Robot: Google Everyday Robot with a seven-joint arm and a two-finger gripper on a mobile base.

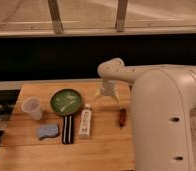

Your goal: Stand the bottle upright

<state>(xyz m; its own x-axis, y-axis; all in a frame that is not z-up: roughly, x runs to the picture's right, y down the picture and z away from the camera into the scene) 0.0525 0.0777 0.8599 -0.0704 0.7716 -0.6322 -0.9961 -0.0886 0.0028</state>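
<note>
The tool (105, 96), fingers spread and empty, hovers mid-frame over the counter (106, 150). The bottle (85, 123) lies flat just below and left, beside the frying pan's black handle (67, 129). It is best gripped crosswise near the cap, then tipped onto its base.

Slim white bottle (85, 123), apparently lying flat
</note>
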